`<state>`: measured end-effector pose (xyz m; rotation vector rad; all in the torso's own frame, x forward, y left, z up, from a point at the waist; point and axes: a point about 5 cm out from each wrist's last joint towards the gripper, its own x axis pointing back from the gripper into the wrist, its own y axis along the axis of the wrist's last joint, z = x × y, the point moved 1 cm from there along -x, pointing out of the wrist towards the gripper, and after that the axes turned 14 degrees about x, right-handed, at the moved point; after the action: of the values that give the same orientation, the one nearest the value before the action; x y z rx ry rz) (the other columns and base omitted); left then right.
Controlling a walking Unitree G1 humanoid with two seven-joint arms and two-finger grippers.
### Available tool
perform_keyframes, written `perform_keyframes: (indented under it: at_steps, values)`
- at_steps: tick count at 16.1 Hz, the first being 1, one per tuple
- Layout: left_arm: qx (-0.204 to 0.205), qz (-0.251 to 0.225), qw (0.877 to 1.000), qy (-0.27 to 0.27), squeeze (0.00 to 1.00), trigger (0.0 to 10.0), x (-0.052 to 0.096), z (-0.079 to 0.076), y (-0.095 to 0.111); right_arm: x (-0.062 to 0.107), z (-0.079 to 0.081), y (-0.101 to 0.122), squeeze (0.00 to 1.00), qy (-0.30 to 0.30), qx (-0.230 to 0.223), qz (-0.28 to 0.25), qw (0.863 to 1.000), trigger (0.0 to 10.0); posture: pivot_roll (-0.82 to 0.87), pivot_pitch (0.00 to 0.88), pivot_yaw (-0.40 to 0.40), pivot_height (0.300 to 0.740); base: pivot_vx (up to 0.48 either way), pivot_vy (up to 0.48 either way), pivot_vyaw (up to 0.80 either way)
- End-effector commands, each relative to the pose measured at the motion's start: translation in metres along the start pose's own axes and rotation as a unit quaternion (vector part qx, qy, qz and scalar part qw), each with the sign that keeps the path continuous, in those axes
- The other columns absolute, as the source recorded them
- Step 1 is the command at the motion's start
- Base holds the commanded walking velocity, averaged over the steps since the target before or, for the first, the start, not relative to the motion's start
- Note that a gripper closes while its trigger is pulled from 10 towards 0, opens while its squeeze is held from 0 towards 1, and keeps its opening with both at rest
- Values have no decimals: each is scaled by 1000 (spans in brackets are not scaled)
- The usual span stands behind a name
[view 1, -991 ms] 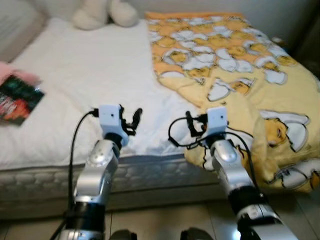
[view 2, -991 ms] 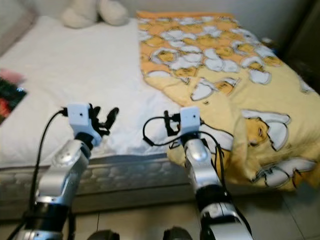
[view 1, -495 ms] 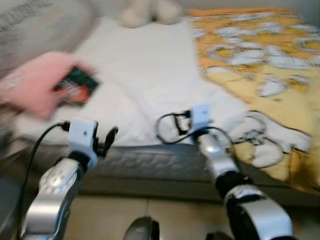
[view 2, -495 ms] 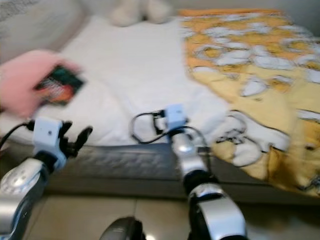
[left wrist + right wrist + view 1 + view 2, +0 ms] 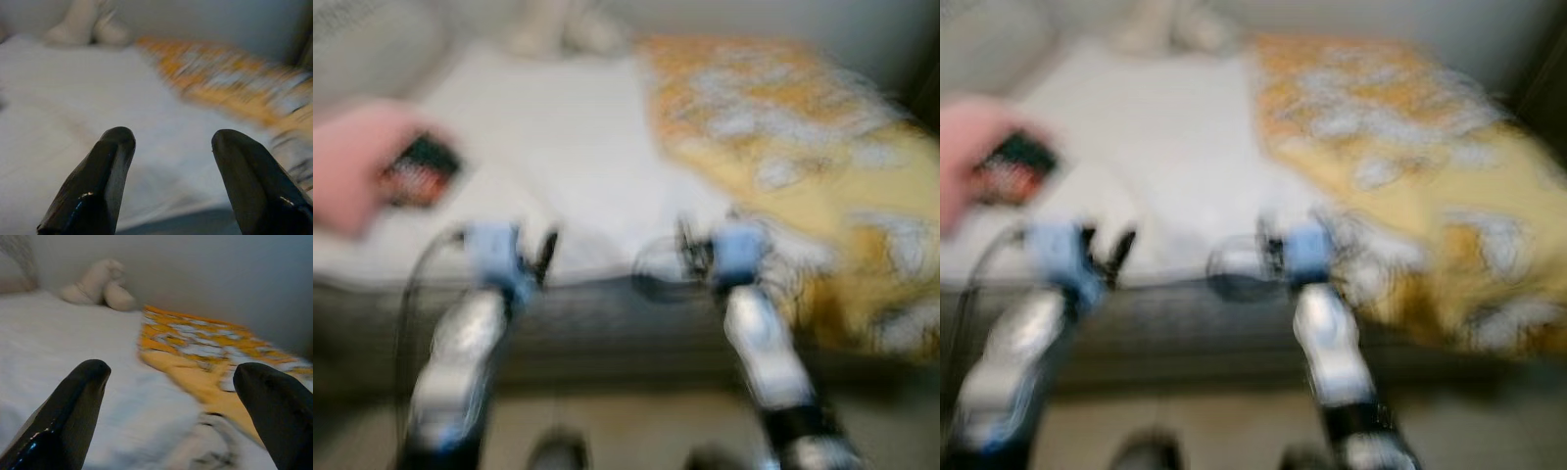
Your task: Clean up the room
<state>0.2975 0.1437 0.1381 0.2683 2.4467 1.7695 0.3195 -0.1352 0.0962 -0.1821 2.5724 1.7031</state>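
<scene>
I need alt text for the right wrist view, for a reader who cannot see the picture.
Two black fingers of the right gripper stand wide apart, empty, over a bed with a white sheet. A yellow and orange patterned blanket lies on one side of the bed, and a cream soft toy sits at the far end against a grey wall.

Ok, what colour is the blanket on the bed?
The blanket is yellow and orange with white patches, clearest in the right wrist view.

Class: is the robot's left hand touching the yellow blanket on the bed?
Apart. In the left eye view, the left hand hovers at the bed's near edge, with white sheet between it and the blanket.
</scene>
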Motion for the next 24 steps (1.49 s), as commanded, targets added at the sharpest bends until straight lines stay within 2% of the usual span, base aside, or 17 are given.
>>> perform_keyframes:
  at_steps: [1,3,6,7,8,12,16,20,24]
  values:
    - [4,5,1000,1,0,10000,-3,-1,-7,-7,8,4,0,13,-5,-1,1000,10000,-32,0,3,703,454,0,-738]
    - [6,1,1000,-3,0,10000,-15,-8,-9,-11,4,5,0,13,-5,14,1000,10000,-54,0,13,703,467,0,0]
    - [-28,-11,999,44,0,10000,-29,-1,-10,-19,10,19,0,35,-10,-5,999,10000,-76,0,19,703,160,0,0]
    - [-28,-18,998,56,0,10000,-33,1,-8,-20,13,18,0,46,-15,-3,999,10000,-69,0,17,703,0,0,0]
    - [-9,-23,999,47,0,10000,-34,0,-7,-20,16,17,0,55,-11,-2,998,10000,-62,0,14,703,0,0,0]
    - [-16,-25,998,55,0,10000,-37,1,-7,-26,22,17,0,66,-36,14,997,10000,-47,0,7,703,480,0,0]
    - [-27,-26,998,56,0,10000,-37,1,-8,-28,20,12,0,71,-36,23,997,10000,-35,0,0,703,480,0,0]
    - [-6,-21,998,59,0,10000,-35,1,-11,-30,23,11,0,78,-34,24,996,10000,-27,0,-1,703,475,0,0]
    - [-24,-13,997,71,0,10000,-31,2,-13,-39,26,11,0,102,-38,37,993,10000,4,0,-9,703,266,399,0]
